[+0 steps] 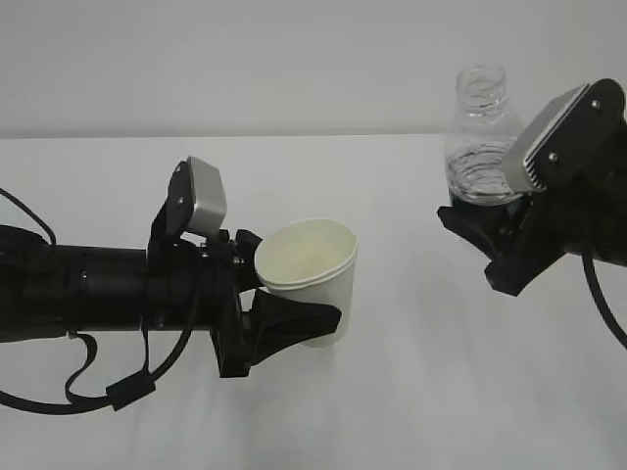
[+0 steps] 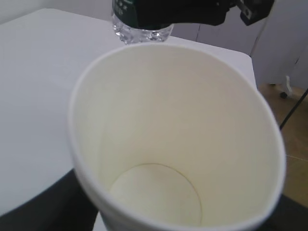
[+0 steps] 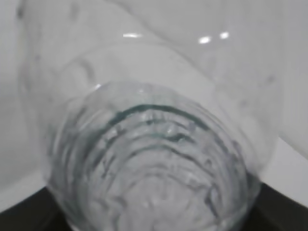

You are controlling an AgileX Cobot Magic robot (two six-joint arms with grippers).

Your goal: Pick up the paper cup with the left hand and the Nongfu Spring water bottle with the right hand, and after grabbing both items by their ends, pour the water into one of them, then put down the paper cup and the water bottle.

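Note:
My left gripper (image 1: 286,294) is shut on the white paper cup (image 1: 312,279), its black fingers (image 1: 294,321) clasping the lower wall. The cup leans with its mouth up and toward the camera. Its pale, empty inside fills the left wrist view (image 2: 173,144). My right gripper (image 1: 487,227) is shut on the lower part of the Nongfu Spring water bottle (image 1: 480,132), which stands upright at the right, higher than the cup, with its capless neck on top. The bottle's ribbed clear base (image 2: 142,31) shows beyond the cup's rim. Its body (image 3: 154,168) fills the right wrist view. I cannot tell the water from the plastic.
A white table (image 1: 411,392) spreads under both arms, with a plain white wall (image 1: 294,59) behind. Black cables (image 1: 98,382) hang from the left arm. The table's far edge and a brown floor (image 2: 293,144) show at the right of the left wrist view.

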